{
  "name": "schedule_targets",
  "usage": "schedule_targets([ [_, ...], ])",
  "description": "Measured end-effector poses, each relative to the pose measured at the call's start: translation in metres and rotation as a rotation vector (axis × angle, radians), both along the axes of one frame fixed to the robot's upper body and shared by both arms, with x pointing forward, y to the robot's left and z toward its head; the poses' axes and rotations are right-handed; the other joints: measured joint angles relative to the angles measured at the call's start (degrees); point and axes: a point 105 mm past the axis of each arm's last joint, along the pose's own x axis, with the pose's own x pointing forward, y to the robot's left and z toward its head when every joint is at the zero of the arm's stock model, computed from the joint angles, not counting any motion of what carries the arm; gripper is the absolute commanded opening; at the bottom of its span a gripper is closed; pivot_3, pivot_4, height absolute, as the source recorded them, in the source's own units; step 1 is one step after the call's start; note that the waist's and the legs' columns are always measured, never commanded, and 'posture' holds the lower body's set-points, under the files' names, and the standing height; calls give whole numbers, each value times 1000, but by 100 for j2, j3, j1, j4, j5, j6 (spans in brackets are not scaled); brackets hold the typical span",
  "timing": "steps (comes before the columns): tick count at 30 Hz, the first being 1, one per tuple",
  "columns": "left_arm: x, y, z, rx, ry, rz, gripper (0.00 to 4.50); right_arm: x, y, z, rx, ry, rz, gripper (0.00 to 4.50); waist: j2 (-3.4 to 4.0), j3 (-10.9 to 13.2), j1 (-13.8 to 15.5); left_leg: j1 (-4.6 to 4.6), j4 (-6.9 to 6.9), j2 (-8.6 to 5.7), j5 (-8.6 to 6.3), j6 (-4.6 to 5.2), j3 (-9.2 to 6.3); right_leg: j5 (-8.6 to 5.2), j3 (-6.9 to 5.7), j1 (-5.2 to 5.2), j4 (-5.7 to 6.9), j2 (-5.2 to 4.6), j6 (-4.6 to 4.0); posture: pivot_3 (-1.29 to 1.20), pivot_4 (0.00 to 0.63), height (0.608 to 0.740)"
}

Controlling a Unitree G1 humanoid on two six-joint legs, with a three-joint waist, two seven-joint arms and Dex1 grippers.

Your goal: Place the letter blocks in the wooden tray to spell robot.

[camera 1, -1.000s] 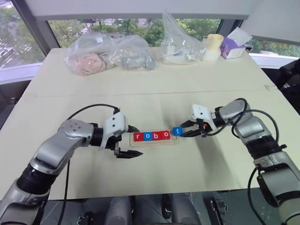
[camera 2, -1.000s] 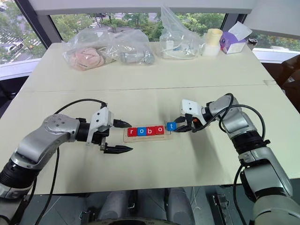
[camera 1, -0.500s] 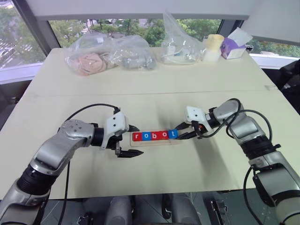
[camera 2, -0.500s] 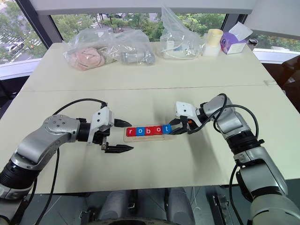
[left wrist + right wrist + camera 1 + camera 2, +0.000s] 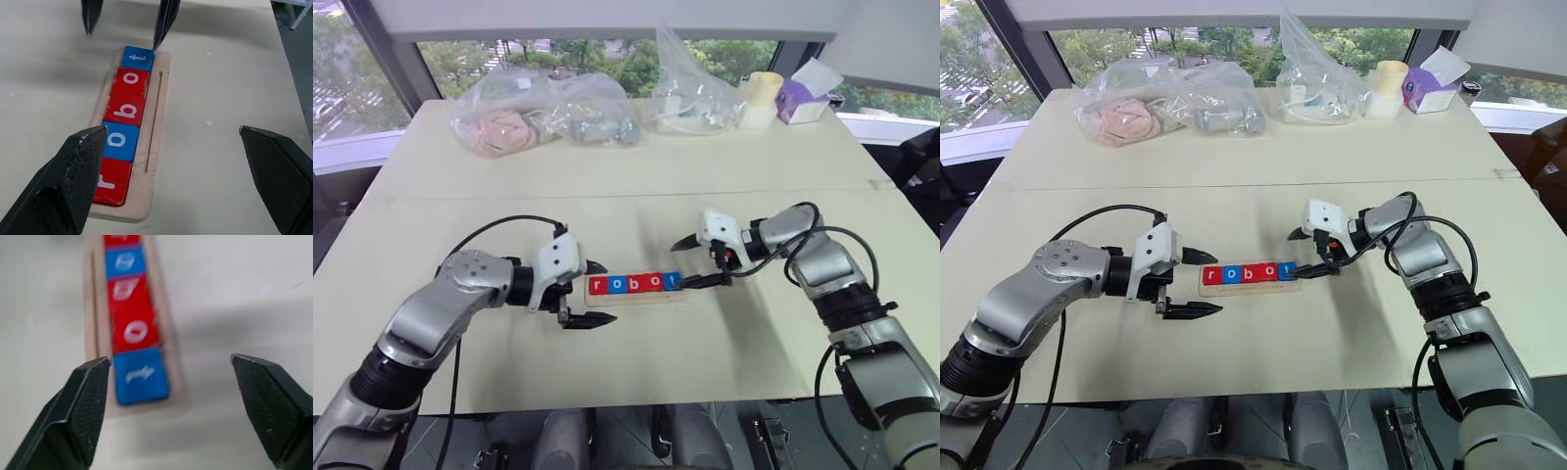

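Jaws wide on both arms, nothing held in either. Left gripper sits at the left end of the wooden tray, one finger on the far side, the other on the near side, tips just clear of the wood. Right gripper hangs at the tray's right end, its two fingers spread, one tip close beside the last tile, the other raised over bare desk farther back.

Letter blocks lie flat in the tray's channel, all five in one row, edges touching. Left to right: red r, blue o, red b, red o, blue t. Row reads "robot". The t fills the right end of the channel; no gripper touches it.

Tray lies left-to-right on the pale desk, a little nearer than centre, between the two arms. A thin groove runs along the tray's near strip beside the tiles.

Far edge of desk: clear plastic bags at left and middle, one with something pink inside, a cream cup, a purple tissue box at far right. Windows beyond, trees outside.
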Motion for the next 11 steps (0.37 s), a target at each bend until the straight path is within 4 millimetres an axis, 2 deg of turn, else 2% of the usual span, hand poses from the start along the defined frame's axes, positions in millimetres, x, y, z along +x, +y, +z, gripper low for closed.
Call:
schedule_targets([
  [3,4,3,2,-8,-2,26,4500,8,-10,22,82,-53,-99,4130,0,0,11,0,0,0,0,0,-2,0,0,0,0,0,0,0,150,739],
  [5,9,8,9,-41,-4,68,4500,4,-21,27,124,-49,-162,4130,0,0,25,-4,0,0,0,0,-4,-1,-1,0,-2,-1,1,0,150,739],
  [8,13,23,23,-128,41,154,4500,-21,-43,12,164,45,-265,4130,-1,-1,33,-7,-4,-3,-2,2,-6,-7,-1,1,-6,-7,9,0,150,739],
  [11,9,49,13,-138,83,259,4500,-56,-54,-12,186,166,-352,4130,1,-1,-25,-1,-9,2,-9,10,-3,-9,5,-5,-5,-8,11,0,150,739],
])
